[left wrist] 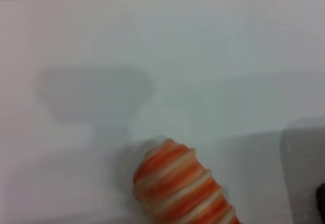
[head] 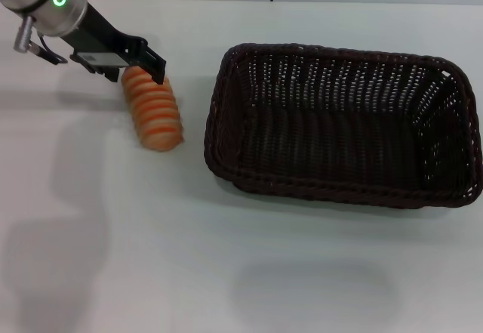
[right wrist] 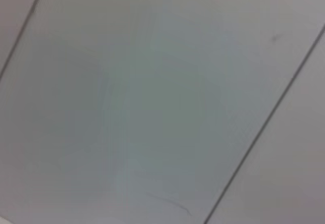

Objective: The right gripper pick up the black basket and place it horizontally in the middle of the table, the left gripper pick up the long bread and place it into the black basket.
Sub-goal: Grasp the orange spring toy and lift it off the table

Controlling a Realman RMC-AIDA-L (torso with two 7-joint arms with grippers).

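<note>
The long bread (head: 154,111), an oblong orange-tan loaf with pale crosswise ridged stripes, is seen lying flat on the plain white smooth worktop (head: 226,265), left of centre. Its rounded end is also shown in the left wrist view (left wrist: 180,183), resting on the worktop surface. The left tool (head: 145,61), a black two-fingered claw on a silver-grey arm with a glowing green ring, is positioned at the far end of the loaf, with one dark finger (head: 155,65) overlapping the loaf's far end. The fingers are spread, not closed on the loaf. The large rectangular dark woven wicker basket (head: 226,99) is set lengthwise across the worktop, just beside the loaf on its right, not touching it. The right tool is not seen.
</note>
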